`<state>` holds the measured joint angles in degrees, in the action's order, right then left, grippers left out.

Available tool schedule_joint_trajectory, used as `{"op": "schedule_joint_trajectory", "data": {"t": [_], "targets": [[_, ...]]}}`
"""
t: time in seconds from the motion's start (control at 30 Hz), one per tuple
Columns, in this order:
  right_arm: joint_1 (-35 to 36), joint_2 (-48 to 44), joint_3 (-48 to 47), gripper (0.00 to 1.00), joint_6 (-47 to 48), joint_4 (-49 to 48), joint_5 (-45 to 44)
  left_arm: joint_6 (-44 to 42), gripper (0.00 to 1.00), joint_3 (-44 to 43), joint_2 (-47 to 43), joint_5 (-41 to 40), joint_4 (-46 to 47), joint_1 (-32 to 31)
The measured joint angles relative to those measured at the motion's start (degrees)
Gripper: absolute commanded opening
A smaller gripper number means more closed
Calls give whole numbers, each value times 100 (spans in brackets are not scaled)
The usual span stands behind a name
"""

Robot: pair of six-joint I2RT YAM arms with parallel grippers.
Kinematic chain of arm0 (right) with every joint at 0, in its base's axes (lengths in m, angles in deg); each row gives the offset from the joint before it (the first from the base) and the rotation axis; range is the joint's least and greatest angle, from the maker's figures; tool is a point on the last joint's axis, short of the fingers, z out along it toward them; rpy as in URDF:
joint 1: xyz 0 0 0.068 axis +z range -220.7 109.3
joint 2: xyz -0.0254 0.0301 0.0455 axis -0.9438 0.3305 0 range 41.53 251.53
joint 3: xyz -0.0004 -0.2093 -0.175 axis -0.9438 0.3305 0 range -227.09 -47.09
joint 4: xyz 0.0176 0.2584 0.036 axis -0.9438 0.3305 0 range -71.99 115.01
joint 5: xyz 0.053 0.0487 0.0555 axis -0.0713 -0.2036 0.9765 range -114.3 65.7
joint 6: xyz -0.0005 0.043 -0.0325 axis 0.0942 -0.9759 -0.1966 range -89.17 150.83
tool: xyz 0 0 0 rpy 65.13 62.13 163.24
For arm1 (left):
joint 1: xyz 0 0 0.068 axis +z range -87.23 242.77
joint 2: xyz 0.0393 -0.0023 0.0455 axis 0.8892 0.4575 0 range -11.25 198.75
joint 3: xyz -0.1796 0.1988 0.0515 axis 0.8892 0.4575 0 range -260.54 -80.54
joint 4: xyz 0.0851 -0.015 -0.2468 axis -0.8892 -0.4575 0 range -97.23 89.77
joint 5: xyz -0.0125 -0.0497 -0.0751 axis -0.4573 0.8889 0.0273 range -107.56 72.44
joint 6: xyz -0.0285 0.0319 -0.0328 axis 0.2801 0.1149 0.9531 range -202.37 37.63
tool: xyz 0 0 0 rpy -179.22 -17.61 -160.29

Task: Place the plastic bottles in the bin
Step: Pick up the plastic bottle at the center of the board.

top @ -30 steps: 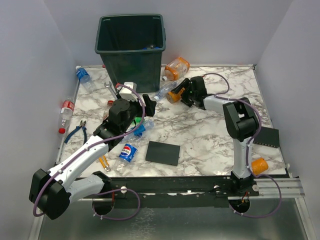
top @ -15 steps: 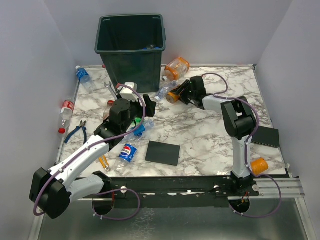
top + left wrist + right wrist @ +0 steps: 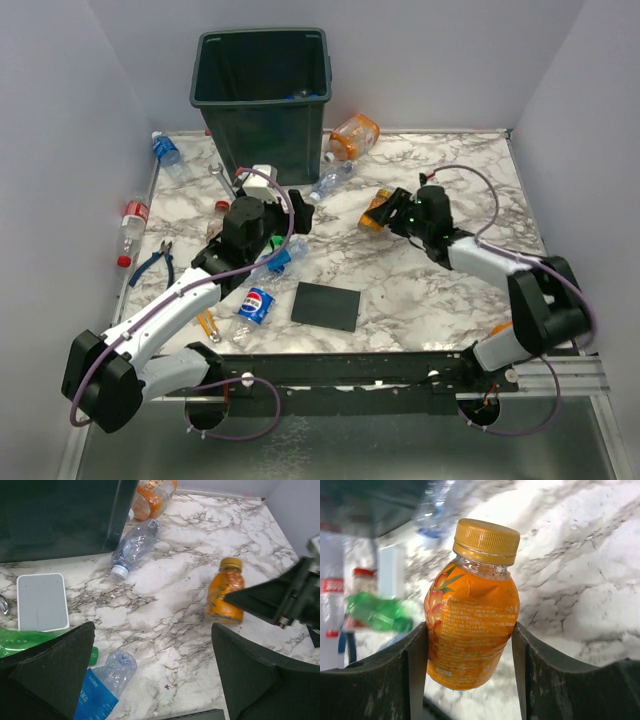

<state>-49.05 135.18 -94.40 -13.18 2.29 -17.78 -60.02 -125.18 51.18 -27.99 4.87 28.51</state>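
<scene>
A small orange bottle [image 3: 472, 615] with a yellow cap is held between the fingers of my right gripper [image 3: 470, 635], which is shut on it. In the top view this orange bottle [image 3: 378, 210] and right gripper [image 3: 392, 214] are over the table's middle right. My left gripper [image 3: 150, 680] is open and holds nothing; it hovers above a crushed blue-labelled bottle [image 3: 105, 685]. The dark green bin [image 3: 262, 90] stands at the back. Loose bottles lie around: a large orange one [image 3: 353, 135], a clear one [image 3: 330, 180], a Pepsi one [image 3: 257, 303], a red-labelled one [image 3: 130, 225].
A flat black plate [image 3: 326, 305] lies near the front. Pliers [image 3: 152, 265] and a wrench [image 3: 222, 178] lie on the left, and a white box [image 3: 42, 601] lies by the bin. A blue-labelled bottle [image 3: 165, 150] is at the back left. Walls close in three sides.
The right gripper closed on the small orange bottle next to the bin and drew it back toward the middle right of the table. The left arm has barely moved.
</scene>
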Motion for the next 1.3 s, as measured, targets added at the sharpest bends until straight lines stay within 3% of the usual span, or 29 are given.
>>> {"op": "schedule_joint_trajectory", "data": {"t": [0.2, 0.47, 0.7, 0.9, 1.3], "targets": [[271, -3250, 1506, 35, 1296, -229, 262, 297, 99, 2, 44, 328, 382, 0], [522, -5451, 2245, 34, 2031, -39, 1014, 1150, 99, -144, 476, 1679, 1561, 0], [531, -5853, 2251, 33, 2221, 208, 1545, 1698, 99, -1132, 1285, 3215, 2011, -2], [542, -5746, 2251, 32, 2293, 264, 1836, 1788, 99, -1495, 1646, 3919, 2175, -192], [584, -5571, 2205, 31, 2385, 560, 1871, 503, 97, -2253, 1987, 3508, 695, -1056]]}}
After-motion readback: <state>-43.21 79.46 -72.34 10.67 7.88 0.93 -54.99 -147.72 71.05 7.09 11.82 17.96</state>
